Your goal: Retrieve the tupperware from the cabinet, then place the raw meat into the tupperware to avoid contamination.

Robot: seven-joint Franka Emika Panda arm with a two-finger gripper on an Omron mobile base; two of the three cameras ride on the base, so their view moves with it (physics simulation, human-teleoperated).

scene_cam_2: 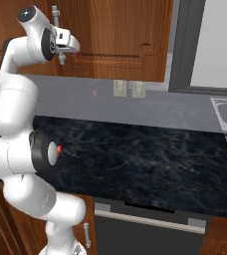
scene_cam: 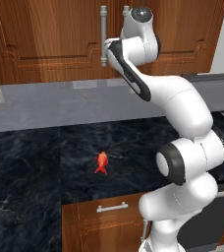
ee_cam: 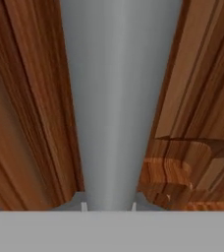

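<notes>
- The gripper (scene_cam_2: 61, 56) is sitting at the front of the cabinet (scene_cam: 45, 44), up at the level of the door's lower frame.
- In the hand view the silver bar handle (ee_cam: 116, 98) is running straight ahead of the gripper, with a small pale fingertip (ee_cam: 84, 206) showing on either side of its near end; the gripper is clenching on this handle.
- In the left base view a second handle (scene_cam: 103, 35) is standing just beside the wrist, to its left, and is not being touched.
- The cabinet doors are lying flush; the panel moulding is showing just right of the gripped bar in the hand view.
- The raw meat (scene_cam: 101, 163) is lying well below and in front of the gripper, alone on the dark marble counter (scene_cam: 30, 162).
- Wall outlets (scene_cam_2: 128, 88) are sitting below the cabinet, off to the gripper's right.
</notes>
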